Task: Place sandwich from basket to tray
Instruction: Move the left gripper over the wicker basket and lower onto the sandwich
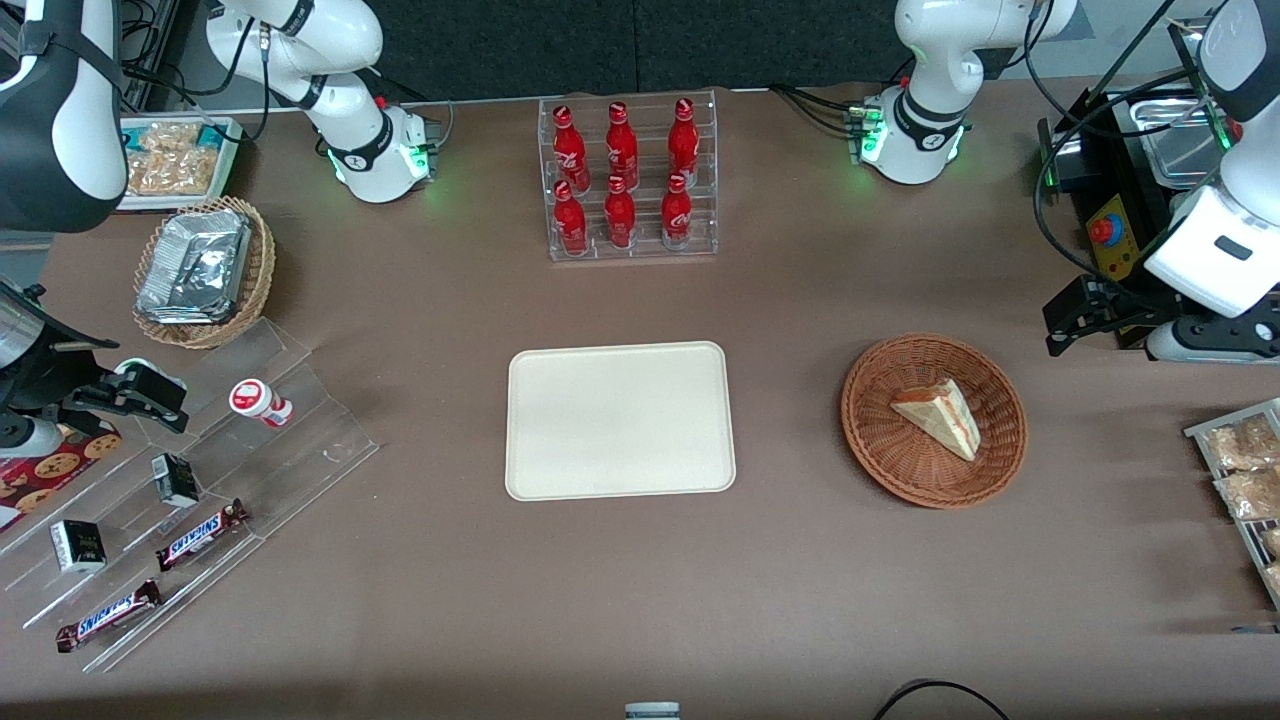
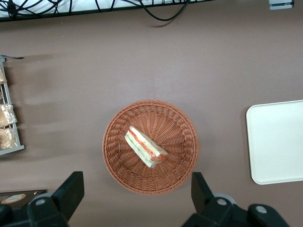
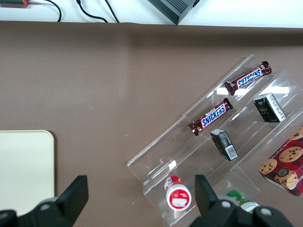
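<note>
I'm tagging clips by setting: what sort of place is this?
Likely a mock snack counter in a robot lab: racked cola bottles, chocolate bars on clear shelving, a sandwich, with the open gripper above it.

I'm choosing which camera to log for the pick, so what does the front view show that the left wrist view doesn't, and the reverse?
Of the two, only the front view shows the rack of red bottles, the tan basket of foil containers and the clear stand with Snickers bars, plus the whole tray.

Only the left wrist view shows the sandwich's red and green filling edge directly, framed by the open gripper hovering above the basket.

Both show sandwich, basket, and at least part of the empty tray.
</note>
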### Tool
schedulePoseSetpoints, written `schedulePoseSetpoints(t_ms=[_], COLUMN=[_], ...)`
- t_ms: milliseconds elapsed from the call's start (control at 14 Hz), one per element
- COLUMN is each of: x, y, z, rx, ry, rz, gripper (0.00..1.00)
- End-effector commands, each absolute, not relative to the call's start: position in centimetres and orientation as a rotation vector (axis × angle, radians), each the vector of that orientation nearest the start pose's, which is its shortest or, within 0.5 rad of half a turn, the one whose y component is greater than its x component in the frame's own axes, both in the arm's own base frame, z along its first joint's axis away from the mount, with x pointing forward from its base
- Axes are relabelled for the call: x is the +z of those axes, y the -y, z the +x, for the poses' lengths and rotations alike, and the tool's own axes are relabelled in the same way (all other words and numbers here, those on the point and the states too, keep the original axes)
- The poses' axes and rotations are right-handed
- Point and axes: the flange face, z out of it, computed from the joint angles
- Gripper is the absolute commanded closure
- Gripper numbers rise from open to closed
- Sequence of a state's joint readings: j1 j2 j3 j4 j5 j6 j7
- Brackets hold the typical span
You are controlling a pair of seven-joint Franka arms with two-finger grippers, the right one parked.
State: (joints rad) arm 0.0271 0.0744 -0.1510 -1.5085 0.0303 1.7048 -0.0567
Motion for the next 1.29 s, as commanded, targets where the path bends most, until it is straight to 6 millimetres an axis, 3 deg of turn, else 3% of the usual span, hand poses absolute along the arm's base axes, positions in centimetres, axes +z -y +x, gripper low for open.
schedulePoseSetpoints(t_ms=[0, 214, 357, 500, 643, 1000, 1214], x=[63.5, 62.0, 58.8, 55.2, 50.2, 39.2, 34.1], y=[6.2, 6.3, 6.3, 6.5, 6.9, 7.1, 6.9], z=[57.9, 58.1, 58.2, 58.8, 59.1, 58.0, 57.0], rx=[-0.167, -0.087, 0.024, 0.067, 0.127, 0.111, 0.11], ry=[-0.099, -0.027, 0.252, 0.517, 0.758, 1.097, 1.126], rz=[-3.123, -3.137, -3.123, -3.085, -3.007, -2.902, -2.897], gripper=[0.0, 0.0, 0.0, 0.0, 0.0, 0.0, 0.0])
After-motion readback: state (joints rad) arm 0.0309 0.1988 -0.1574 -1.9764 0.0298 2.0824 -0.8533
